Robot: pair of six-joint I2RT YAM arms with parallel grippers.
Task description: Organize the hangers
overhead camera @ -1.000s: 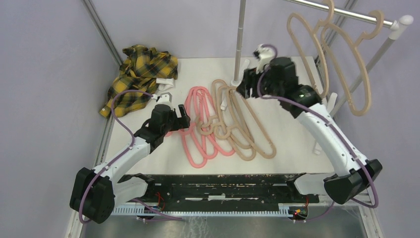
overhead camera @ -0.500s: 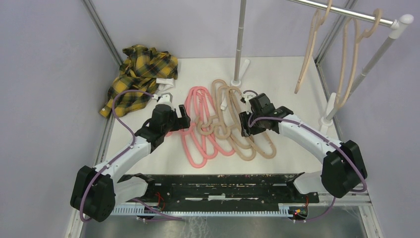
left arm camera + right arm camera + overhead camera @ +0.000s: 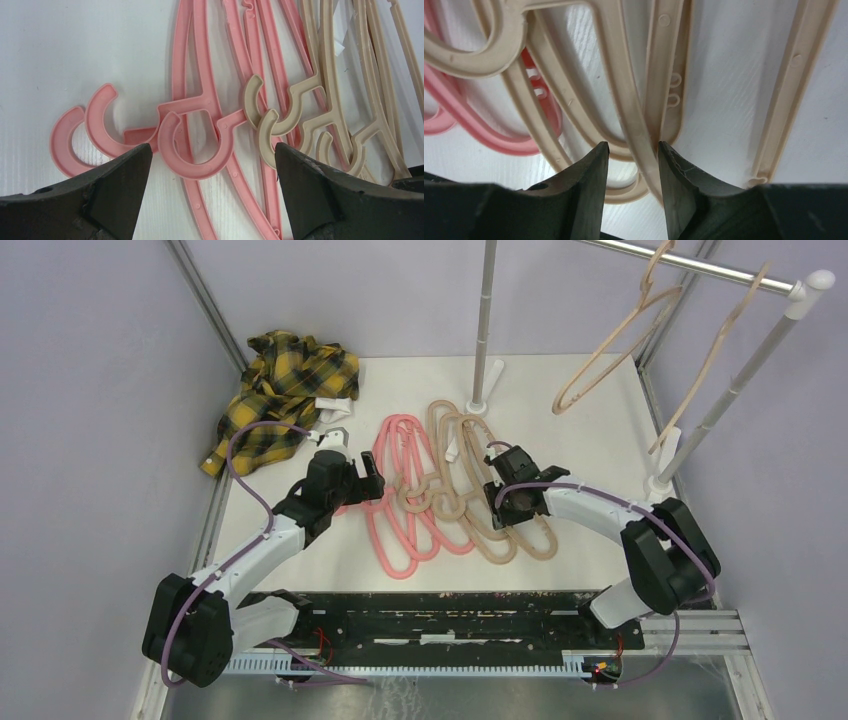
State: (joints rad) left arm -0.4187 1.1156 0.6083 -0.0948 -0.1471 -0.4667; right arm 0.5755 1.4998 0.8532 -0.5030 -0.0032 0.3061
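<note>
Two robot arms reach over a white tabletop (image 3: 590, 430) where a tangle of hangers lies flat: pink hangers (image 3: 388, 538) on the left and beige hangers (image 3: 522, 536) on the right, their hooks interlocked in the middle. A hanging pair (image 3: 612, 355) of beige ones dangles from a rail (image 3: 700, 268) at the far right.

The right claw (image 3: 633, 150) sits low on the pile, its jaws narrowly apart astride a single beige bar (image 3: 630, 100); I cannot tell whether they pinch it yet. The left claw (image 3: 212, 152) hovers spread wide above the pink hooks (image 3: 195, 171), holding nothing.

For a clean lift, the right claw should squeeze only that one bar. It should then rise slowly, sliding the hook clear of its neighbours so none drag along.
</note>
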